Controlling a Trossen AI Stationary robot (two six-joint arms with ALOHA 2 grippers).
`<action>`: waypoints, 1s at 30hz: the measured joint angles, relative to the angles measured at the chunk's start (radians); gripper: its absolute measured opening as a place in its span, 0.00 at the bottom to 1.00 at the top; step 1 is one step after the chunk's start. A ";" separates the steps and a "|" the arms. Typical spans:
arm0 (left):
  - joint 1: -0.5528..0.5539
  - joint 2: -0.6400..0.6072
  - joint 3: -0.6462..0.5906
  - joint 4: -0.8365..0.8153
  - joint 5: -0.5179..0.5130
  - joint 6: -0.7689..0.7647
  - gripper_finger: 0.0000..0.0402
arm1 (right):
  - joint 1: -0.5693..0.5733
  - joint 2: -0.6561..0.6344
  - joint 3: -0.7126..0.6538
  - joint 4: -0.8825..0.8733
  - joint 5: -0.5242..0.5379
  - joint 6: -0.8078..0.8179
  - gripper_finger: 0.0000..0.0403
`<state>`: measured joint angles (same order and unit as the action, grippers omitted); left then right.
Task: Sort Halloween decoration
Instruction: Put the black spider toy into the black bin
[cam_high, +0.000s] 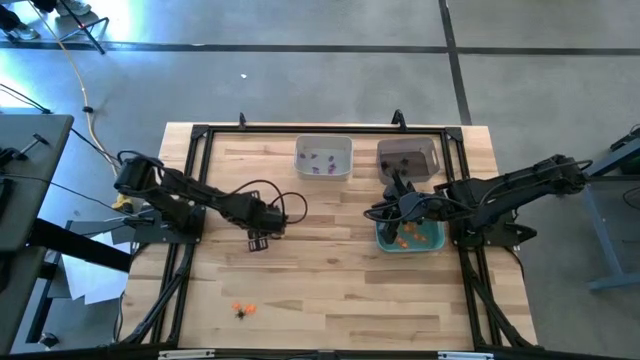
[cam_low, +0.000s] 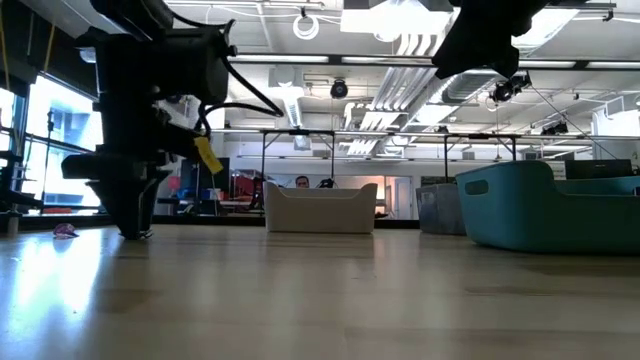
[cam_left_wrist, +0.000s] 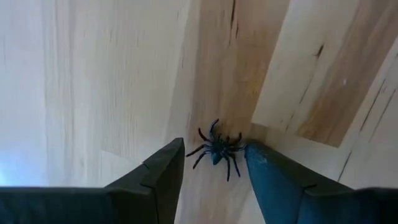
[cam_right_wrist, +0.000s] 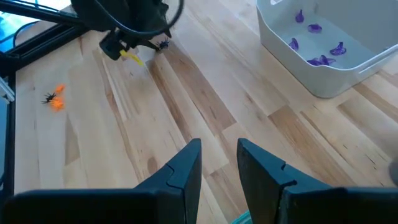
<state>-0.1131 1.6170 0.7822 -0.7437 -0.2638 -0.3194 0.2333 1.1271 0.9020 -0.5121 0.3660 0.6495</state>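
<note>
Left gripper (cam_left_wrist: 211, 168) stands parted over pale planked wood table (cam_left_wrist: 93, 74), a spiky black plastic spider (cam_left_wrist: 217, 149) between its tips, ungripped; right gripper (cam_right_wrist: 219, 162) half-open, empty.

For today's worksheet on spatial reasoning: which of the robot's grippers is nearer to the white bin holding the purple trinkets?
Right. The left gripper is low over the table, diagonally off the white bin; the right gripper hangs nearer, above the teal bin.

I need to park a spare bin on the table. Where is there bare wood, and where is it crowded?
Bare wood lies between the left tool and the teal plastic bin, and along the near edge right of the small orange and black trinkets. The far right is crowded: white bin, dark grey bin, right tool.
</note>
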 joint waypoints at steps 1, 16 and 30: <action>0.005 0.013 0.000 -0.005 0.002 0.011 0.42 | 0.000 0.000 0.000 0.001 0.000 0.000 0.25; 0.014 0.043 0.012 -0.029 0.067 -0.045 0.03 | 0.000 0.000 0.000 0.001 -0.001 -0.003 0.25; 0.002 0.011 0.127 -0.126 0.065 -0.072 0.00 | 0.000 0.000 0.000 0.001 -0.002 -0.002 0.25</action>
<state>-0.1111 1.6281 0.9090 -0.8694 -0.1984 -0.3912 0.2333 1.1267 0.9020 -0.5114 0.3645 0.6472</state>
